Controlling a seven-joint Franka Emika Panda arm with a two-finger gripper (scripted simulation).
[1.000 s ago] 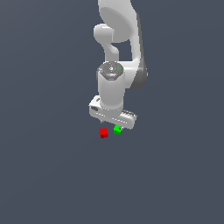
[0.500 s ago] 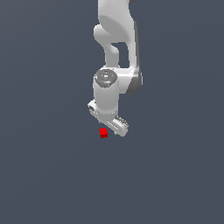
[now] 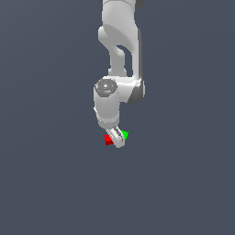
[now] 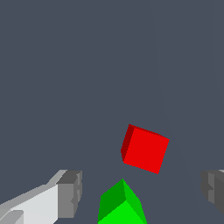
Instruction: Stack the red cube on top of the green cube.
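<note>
Approach | my hand (image 4: 140,190) is spread wide, holding nothing, low over both cubes | red cube (image 4: 145,148) lies on the surface just beside green cube (image 4: 120,204), apart | I judge: centre my fingers (image 4: 70,192) on red only, avoid nudging green.

In the exterior view the gripper (image 3: 117,140) covers part of the red cube (image 3: 108,139) and green cube (image 3: 124,135)
</note>
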